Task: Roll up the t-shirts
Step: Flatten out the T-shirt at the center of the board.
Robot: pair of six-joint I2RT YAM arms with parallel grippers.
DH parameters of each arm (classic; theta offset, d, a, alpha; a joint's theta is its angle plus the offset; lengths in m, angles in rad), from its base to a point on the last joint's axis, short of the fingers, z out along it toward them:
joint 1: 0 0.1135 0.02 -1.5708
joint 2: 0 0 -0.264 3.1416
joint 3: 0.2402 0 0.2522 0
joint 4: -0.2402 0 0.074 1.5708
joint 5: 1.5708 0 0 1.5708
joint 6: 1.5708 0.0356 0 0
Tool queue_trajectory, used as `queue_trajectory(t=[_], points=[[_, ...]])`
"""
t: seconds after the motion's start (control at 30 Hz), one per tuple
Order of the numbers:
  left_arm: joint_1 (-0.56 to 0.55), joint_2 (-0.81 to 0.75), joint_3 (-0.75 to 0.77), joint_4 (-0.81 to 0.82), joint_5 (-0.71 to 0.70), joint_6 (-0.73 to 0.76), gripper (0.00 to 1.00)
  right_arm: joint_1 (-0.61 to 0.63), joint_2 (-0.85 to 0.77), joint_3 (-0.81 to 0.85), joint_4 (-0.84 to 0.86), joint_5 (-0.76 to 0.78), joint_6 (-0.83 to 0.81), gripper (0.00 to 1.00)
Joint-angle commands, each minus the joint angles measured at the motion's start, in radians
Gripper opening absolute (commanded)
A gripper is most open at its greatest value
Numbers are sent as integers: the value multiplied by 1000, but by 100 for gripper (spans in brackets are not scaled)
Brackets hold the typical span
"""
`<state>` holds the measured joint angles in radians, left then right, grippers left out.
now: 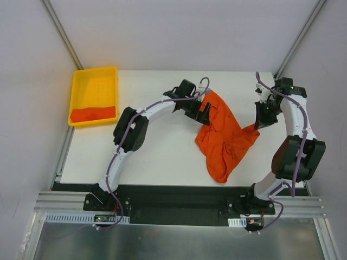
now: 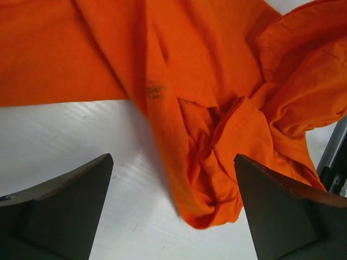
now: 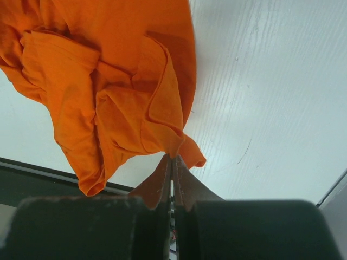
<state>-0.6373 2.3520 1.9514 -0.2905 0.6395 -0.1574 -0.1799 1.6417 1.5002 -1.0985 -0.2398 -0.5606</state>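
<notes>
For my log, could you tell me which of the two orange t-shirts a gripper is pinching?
The crumpled t-shirt on the table, pinched by the right gripper; the other t-shirt lies in the yellow tray.

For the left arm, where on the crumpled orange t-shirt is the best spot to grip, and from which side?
Probably the bunched fold of the t-shirt between the fingers of the open left gripper, taken from above. It stands up from the table in thick ridges, while the cloth around it lies flat and thin, hard to pinch. The right gripper is shut on another edge.
</notes>
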Motion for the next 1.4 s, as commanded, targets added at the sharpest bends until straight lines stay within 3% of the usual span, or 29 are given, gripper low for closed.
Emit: queue_trajectory(t=[0.0,0.1,0.13,0.17,0.2,0.37,0.47,0.53,0.57,0.6,0.7,0.77,0.87,0.97,1.13,1.3,1.37], points=[[-42,59,50,-6,-50,-34,85,-12,-49,-20,-21,-21,31,1],[-53,85,72,-4,-74,-21,55,-15,-59,-31,-18,-15,22,1],[-53,81,70,-9,-69,1,21,-13,-59,-31,-18,-12,18,1],[-52,67,63,-9,-78,10,7,-15,-60,-29,-20,-3,13,1],[-44,17,28,-12,-105,15,0,-16,-62,-25,-23,3,7,1],[20,-270,-219,-19,-61,19,0,-18,-69,53,-28,68,-5,1],[68,-532,-495,-33,-75,19,0,-18,-36,116,-27,103,-24,1],[97,-722,-728,-58,-106,15,5,-18,-10,141,-32,149,-48,1],[103,-784,-800,-68,-106,15,21,-18,6,150,-37,161,-54,1],[106,-894,-930,-93,-104,12,32,-18,29,173,-46,163,-61,1],[108,-1093,-1118,-124,-100,-14,62,-9,32,170,-57,165,-70,1],[129,-1163,-1161,-150,-90,-4,68,3,27,158,-60,178,-84,1],[221,-1214,-1157,-180,-110,51,69,25,3,114,-54,223,-107,1],[292,-1176,-1090,-139,-228,116,69,28,1,83,-46,262,-117,1],[334,-953,-812,-113,-303,183,70,43,-8,101,-29,163,-105,1],[327,-662,-553,-113,-229,185,72,69,-3,127,-18,111,-75,1],[295,-584,-467,-116,-273,203,71,72,-2,129,-15,100,-68,1]])
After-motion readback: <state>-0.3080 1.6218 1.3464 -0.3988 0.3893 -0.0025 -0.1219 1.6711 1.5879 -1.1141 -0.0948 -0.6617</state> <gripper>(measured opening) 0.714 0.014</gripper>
